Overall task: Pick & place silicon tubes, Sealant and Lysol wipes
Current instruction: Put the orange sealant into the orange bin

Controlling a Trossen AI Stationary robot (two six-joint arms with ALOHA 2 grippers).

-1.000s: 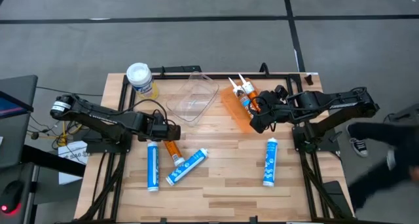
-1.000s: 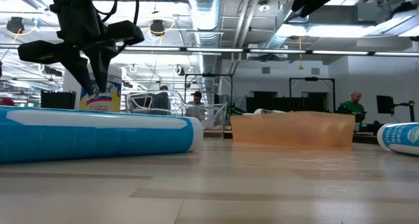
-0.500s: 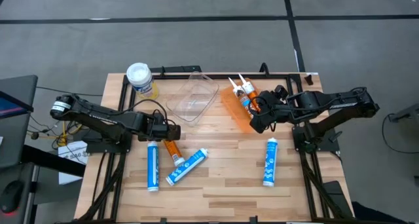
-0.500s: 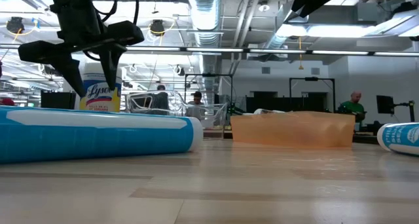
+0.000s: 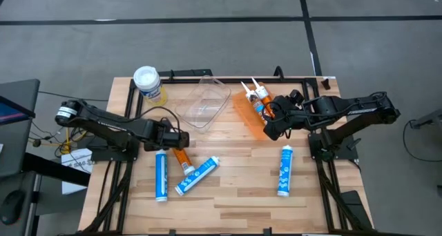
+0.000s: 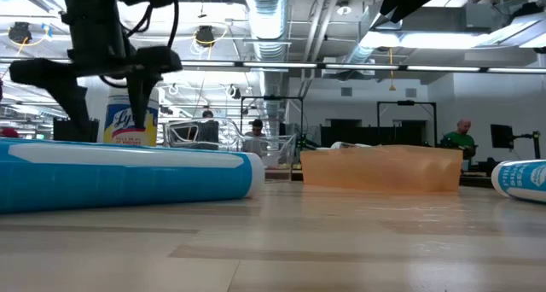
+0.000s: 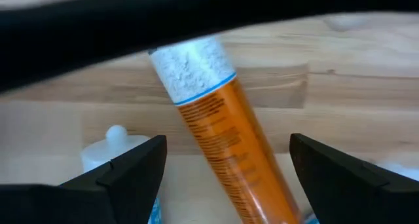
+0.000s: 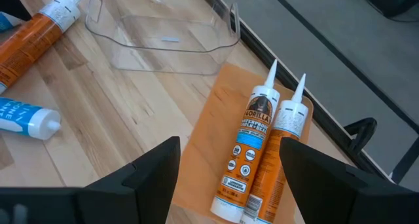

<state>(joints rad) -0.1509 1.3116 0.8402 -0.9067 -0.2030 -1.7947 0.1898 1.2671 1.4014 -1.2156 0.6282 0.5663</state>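
An orange sealant tube [image 5: 181, 158] lies flat on the wooden table, and my left gripper [image 5: 179, 141] hangs open over it. In the left wrist view its fingers [image 7: 131, 175] stand on either side of the tube [image 7: 226, 135] without touching it. Three blue silicone tubes [image 5: 161, 175] [image 5: 197, 175] [image 5: 284, 170] lie on the table nearby. Two more tubes [image 8: 249, 152] lie side by side in an orange tray [image 5: 247, 119], with my right gripper [image 5: 271, 129] part open well above it. The Lysol wipes [image 5: 148, 83] stand upright at the far left corner.
A clear plastic bin [image 5: 204, 101] sits at the far middle of the table, between the wipes and the orange tray. A black frame [image 5: 228, 76] runs along the table's far edge. Bare wood lies along the near edge.
My left gripper has opened wide, from nearly shut, over the orange tube and has come down a little. The tube and everything else on the table have stayed where they were.
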